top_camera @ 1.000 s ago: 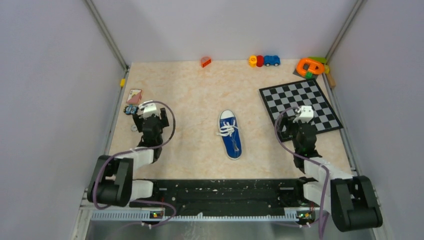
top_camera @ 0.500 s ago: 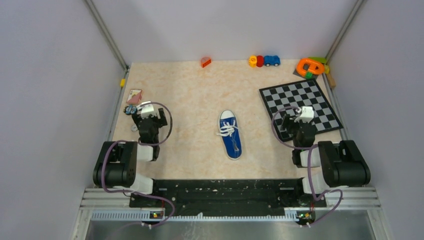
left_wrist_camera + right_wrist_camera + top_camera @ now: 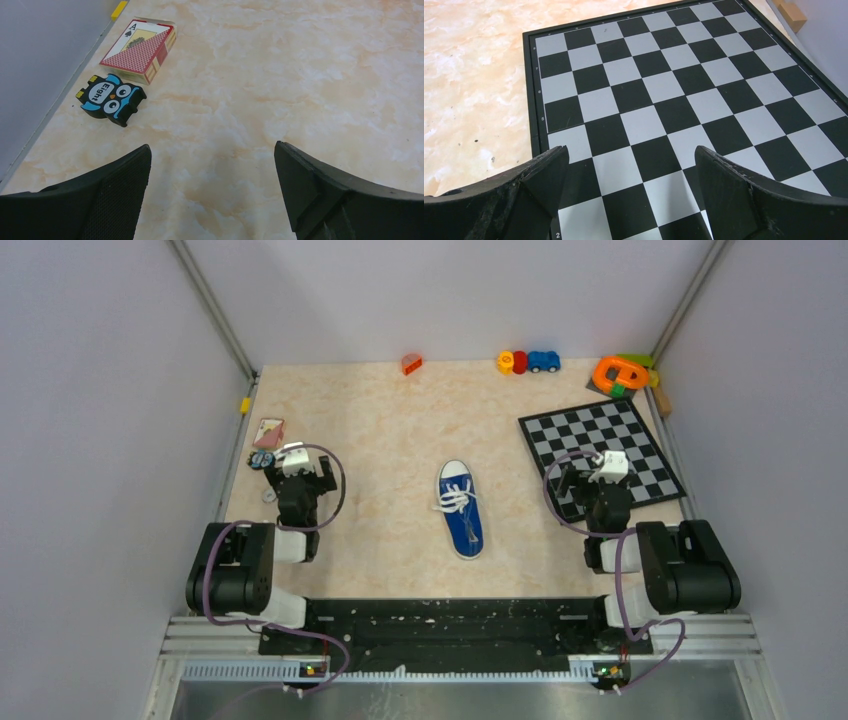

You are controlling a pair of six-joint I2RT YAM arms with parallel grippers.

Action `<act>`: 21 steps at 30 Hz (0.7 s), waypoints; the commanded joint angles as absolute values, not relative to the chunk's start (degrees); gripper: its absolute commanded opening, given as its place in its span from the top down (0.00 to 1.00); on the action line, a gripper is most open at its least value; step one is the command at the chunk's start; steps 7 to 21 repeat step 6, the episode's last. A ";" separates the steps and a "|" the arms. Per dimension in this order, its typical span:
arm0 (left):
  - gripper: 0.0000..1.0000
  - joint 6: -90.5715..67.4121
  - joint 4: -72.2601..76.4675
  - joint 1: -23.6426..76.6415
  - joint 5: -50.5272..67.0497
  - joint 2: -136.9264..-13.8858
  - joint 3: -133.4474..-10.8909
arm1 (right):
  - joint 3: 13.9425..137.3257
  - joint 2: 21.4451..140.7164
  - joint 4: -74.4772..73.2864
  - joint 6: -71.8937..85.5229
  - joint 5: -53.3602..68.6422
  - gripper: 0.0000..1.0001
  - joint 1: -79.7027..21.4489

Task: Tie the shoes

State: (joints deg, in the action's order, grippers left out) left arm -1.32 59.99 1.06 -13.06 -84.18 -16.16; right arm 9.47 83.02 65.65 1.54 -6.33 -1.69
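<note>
The left gripper (image 3: 211, 150) and right gripper (image 3: 631, 150) stand spread wide, holding nothing, well apart from the small blue canvas sneaker (image 3: 461, 508), whose thin white laces (image 3: 455, 500) could slip a clumsy pinch.

One sneaker (image 3: 461, 508), one chessboard (image 3: 590, 430), one pack of cards (image 3: 138, 50), one owl toy (image 3: 111, 99), one toy car (image 3: 544, 361), two tools: left tool (image 3: 212, 149), right tool (image 3: 631, 150).
</note>
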 commanded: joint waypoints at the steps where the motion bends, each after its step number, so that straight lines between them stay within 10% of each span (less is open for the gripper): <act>1: 0.04 -1.58 63.47 0.76 -12.65 -84.55 -16.44 | 11.07 83.31 68.68 1.65 -5.67 0.01 -1.43; 21: 0.03 -1.93 61.97 0.38 -10.56 -84.53 -17.12 | 11.02 83.32 68.64 1.65 -5.67 0.01 -1.49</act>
